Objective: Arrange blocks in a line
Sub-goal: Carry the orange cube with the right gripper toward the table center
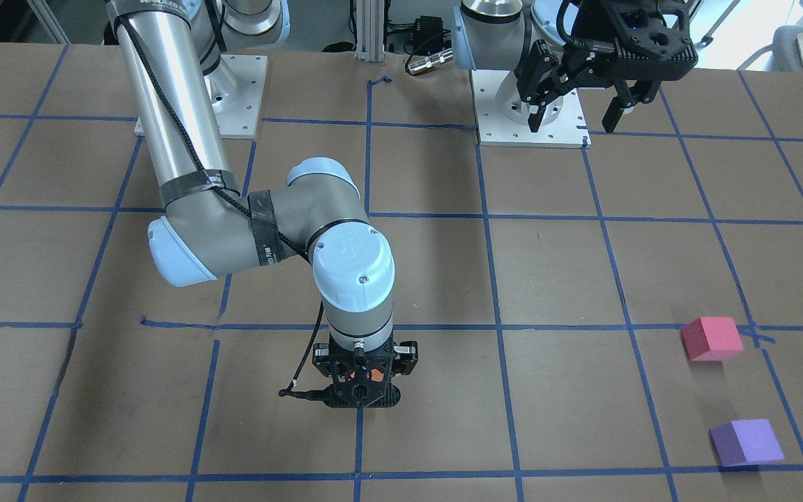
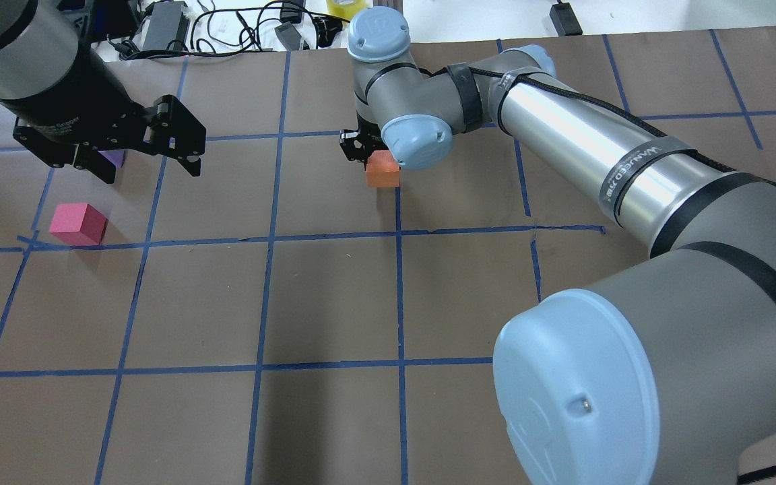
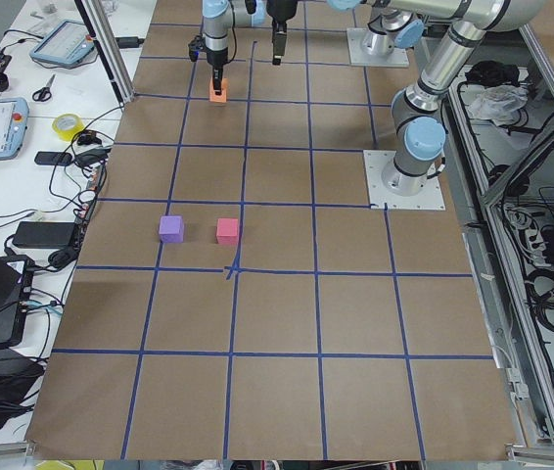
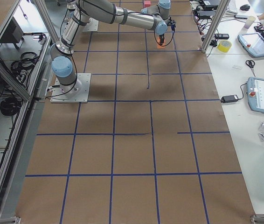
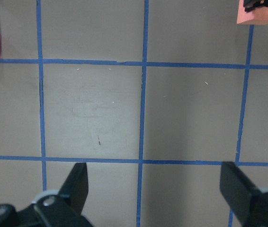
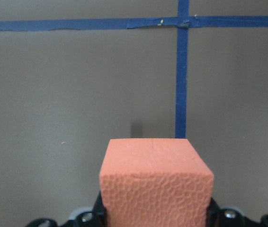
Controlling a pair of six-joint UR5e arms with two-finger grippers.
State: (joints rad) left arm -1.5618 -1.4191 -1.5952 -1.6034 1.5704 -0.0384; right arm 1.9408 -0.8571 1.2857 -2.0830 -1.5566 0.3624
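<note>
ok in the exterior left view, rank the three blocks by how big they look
1. purple block and pinkish-red block: they look alike, so no ranking.
2. orange block: looks smallest, but it sits farther from the camera.

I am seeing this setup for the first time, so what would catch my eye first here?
The long right arm stretches far out over the table, its jaws shut on the orange block. Far off on the robot's left side, the pinkish-red block and the purple block lie apart, while the left gripper hangs above the table with its jaws wide open.
</note>
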